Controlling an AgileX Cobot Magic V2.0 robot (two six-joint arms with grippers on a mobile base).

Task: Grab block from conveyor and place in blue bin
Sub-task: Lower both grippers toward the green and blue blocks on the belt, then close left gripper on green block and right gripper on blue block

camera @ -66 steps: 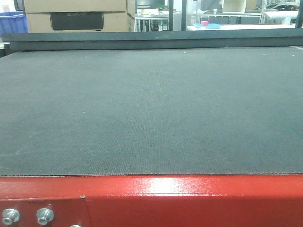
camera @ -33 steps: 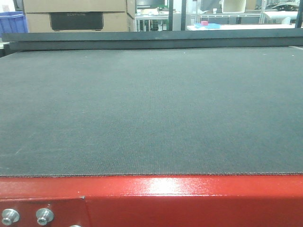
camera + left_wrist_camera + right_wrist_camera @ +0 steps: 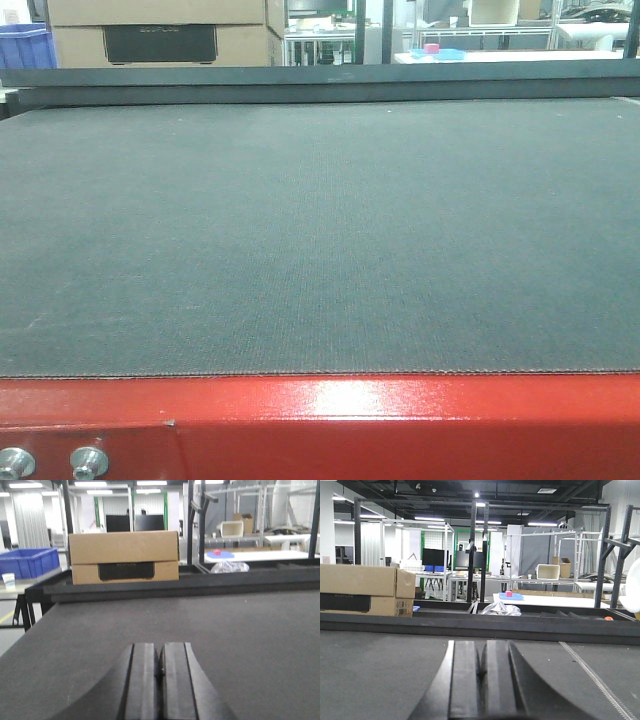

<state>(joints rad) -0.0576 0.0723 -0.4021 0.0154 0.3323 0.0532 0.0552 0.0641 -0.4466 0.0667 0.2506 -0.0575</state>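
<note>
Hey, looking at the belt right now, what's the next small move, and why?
Probably open the left end effector and wait: it and the right end effector are both shut over the conveyor, and no block shows on it in any view.

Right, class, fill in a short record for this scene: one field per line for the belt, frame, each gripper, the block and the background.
conveyor belt: dark grey, woven texture
frame: glossy red, silver bolts at lower left
block: none in view
left gripper: shut, holding nothing, above the belt
right gripper: shut, holding nothing, above the belt
blue bin: beyond the belt, far left
cardboard box: behind the belt's far edge
</note>
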